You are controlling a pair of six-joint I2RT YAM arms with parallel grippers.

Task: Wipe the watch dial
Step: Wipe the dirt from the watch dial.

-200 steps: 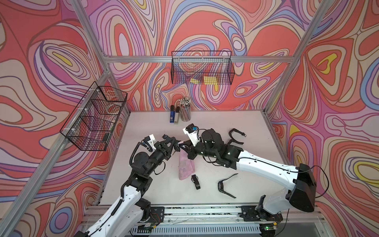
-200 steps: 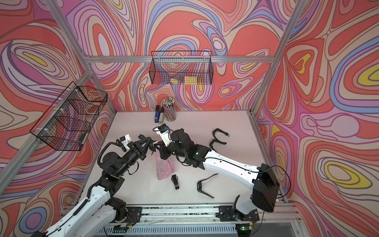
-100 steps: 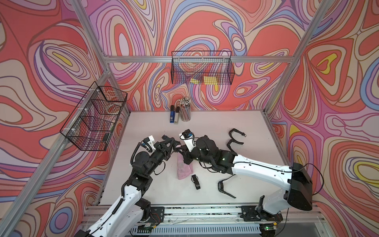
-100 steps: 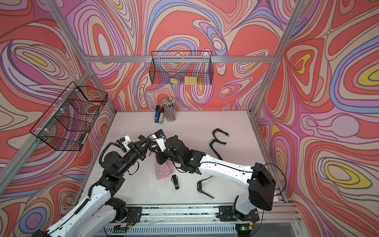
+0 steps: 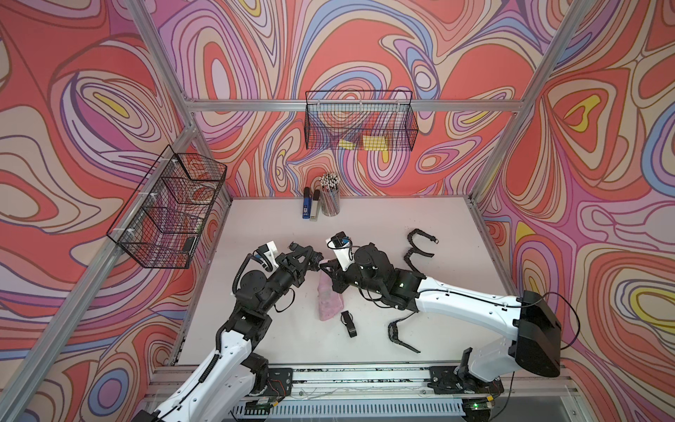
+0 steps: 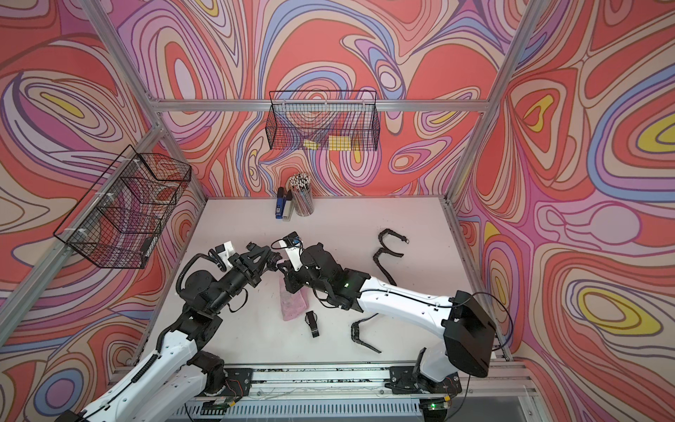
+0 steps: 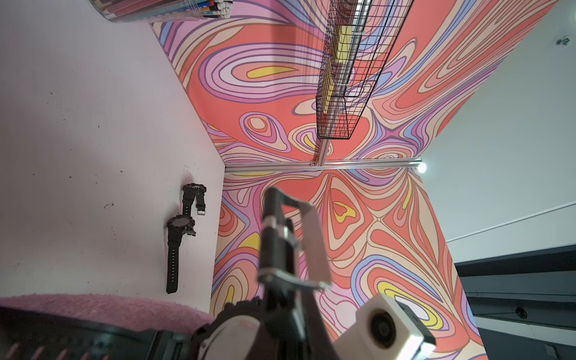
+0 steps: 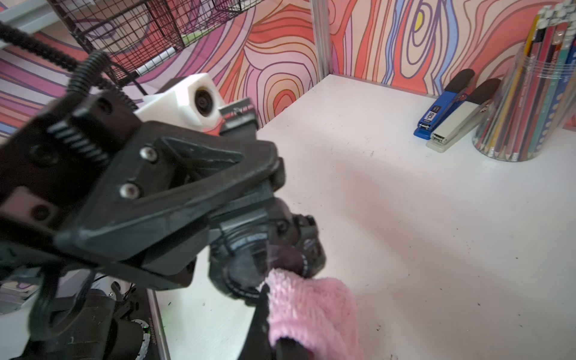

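A black watch [image 8: 274, 237] is held up above the table, with my left gripper [image 5: 315, 260] shut on it. Its round dial [image 8: 243, 274] faces my right gripper [image 5: 326, 269]. That gripper is shut on a fluffy pink cloth [image 8: 311, 308], and the cloth's top edge presses against the dial. The rest of the cloth [image 5: 330, 301] hangs down to the table in both top views. The left wrist view shows the watch's steel back [image 7: 232, 332], its strap with buckle [image 7: 310, 237] and the cloth [image 7: 109, 308] beside it.
Two black watches [image 5: 420, 243] lie at the back right, another [image 5: 400, 332] and a short black watch [image 5: 349, 323] at the front. A stapler [image 5: 307, 208] and pencil cup [image 5: 330, 199] stand at the back wall. Wire baskets [image 5: 359, 124] [image 5: 171, 208] hang on the walls.
My right gripper has moved a little down with the cloth, at the held watch. The left arm has barely moved.
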